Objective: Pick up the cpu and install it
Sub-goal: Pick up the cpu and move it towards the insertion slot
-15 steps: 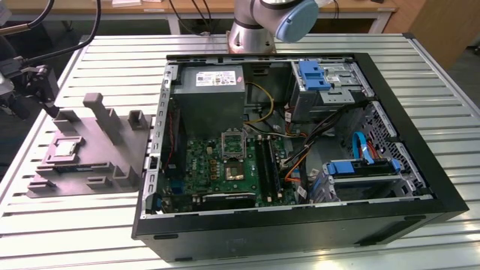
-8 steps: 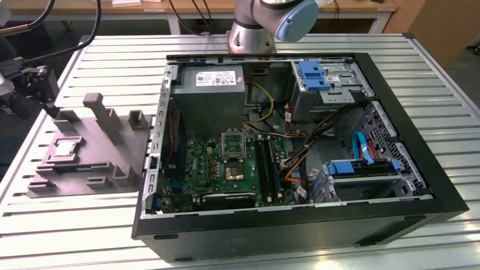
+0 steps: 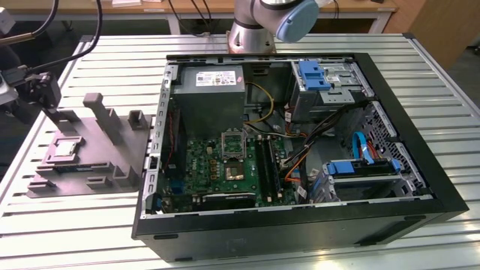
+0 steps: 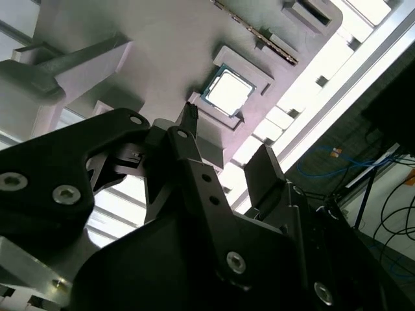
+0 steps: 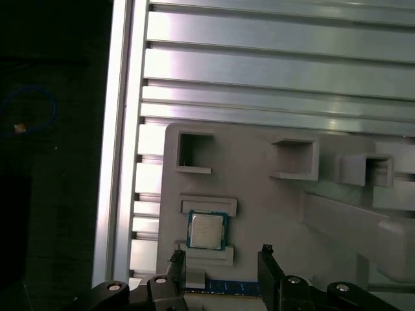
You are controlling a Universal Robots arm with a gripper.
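The gripper (image 5: 222,256) hangs low over a grey holding tray (image 5: 259,214) that lies on the slatted metal bench (image 3: 450,73), on the exterior view's left, beside the open computer case (image 3: 442,185). Its jaws are half open: in both wrist views the two dark fingers (image 5: 266,254) stand well apart with nothing between them.

The cpu (image 5: 207,230) lies flat in a shallow square pocket of the tray, its pale metal top facing up. In the first wrist view it sits just beyond the fingertips and roughly in line with the gap between them, apart from both. In the second wrist view the chip (image 4: 228,92) catches the light and shows bright, again a little past the finger ends. In the exterior view it is the small light square (image 3: 64,148) towards the tray's left side.

A thin blue-green strip (image 5: 224,286) lies in the tray just beside the cpu's pocket, close to the fingers. Inside the case, the green motherboard (image 3: 217,174) lies flat on the bottom, with the grey power-supply box (image 3: 213,84) at its far end. The arm's base (image 3: 262,22) stands at the bench's far side, behind the case.
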